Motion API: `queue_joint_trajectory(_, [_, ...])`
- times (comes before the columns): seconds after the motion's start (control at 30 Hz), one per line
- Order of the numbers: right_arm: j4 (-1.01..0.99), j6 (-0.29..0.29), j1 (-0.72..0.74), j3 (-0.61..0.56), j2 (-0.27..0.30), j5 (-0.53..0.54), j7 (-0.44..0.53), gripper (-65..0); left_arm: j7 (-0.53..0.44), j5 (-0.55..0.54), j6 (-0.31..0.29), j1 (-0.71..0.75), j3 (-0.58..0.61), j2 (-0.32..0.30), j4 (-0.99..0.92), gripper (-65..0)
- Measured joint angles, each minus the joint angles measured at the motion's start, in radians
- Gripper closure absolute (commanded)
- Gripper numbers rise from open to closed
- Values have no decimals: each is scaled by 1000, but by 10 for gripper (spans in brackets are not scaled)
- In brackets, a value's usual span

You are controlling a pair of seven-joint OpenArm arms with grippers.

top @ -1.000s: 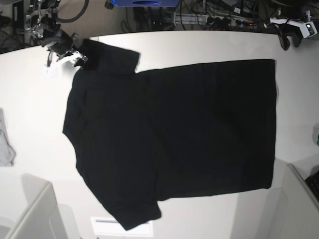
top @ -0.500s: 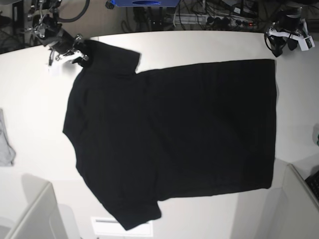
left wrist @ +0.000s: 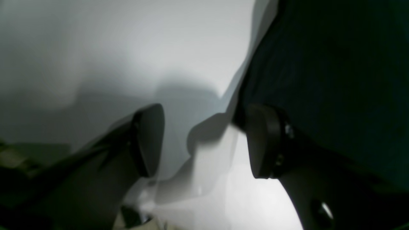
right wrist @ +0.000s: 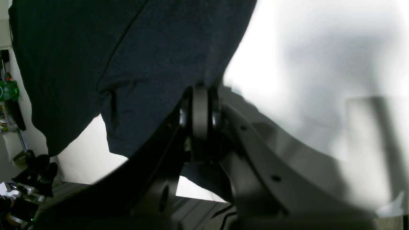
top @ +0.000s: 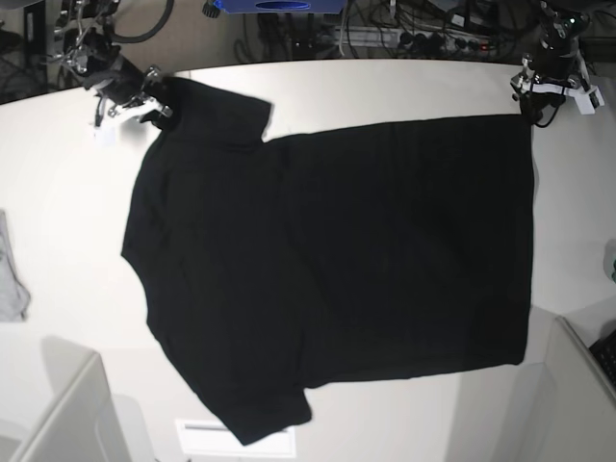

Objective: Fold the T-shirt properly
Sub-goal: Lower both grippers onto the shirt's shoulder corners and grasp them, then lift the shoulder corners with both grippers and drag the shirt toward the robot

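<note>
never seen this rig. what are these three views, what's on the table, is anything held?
This is a two-armed robot at a white table. The base view looks down on it from above; the other two come from cameras on each wrist, looking past the fingers. A large plain black short-sleeved cloth T-shirt lies spread flat. The right gripper, at the base view's upper left, is shut on a sleeve edge. The left gripper, upper right, is open at the shirt's hem corner, holding nothing. A small grey cloth lies at the left edge.

White table (top: 404,87) (grey cloth (top: 10,279) left)
</note>
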Motion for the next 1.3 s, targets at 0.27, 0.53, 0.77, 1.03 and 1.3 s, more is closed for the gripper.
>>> queue_joint_trajectory(0.27, [0, 0, 0, 0, 0, 0, -5, 0, -31, -21, -11, -7, 101, -3, -6, -388])
queue_joint_trajectory(0.53, [0, 0, 0, 0, 0, 0, -7, 0, -19, -16, -3, -29, 101, -6, -20, -156])
queue_joint_trajectory(0.77, [0, 0, -1, 1, 0, 0, -4, 0, -19, -21, -4, -27, 101, -5, -36, 0])
queue_joint_trajectory(1.03, [9, 0, -35, 43, 0, 0, 3, 0, 30, 10, 2, 68, 106, -24, 71, 0])
queue_joint_trajectory(1.3, [146, -17, -128, 60, 0, -46, -25, 0, 30, 10, 3, 108, 108, -51, 95, 0])
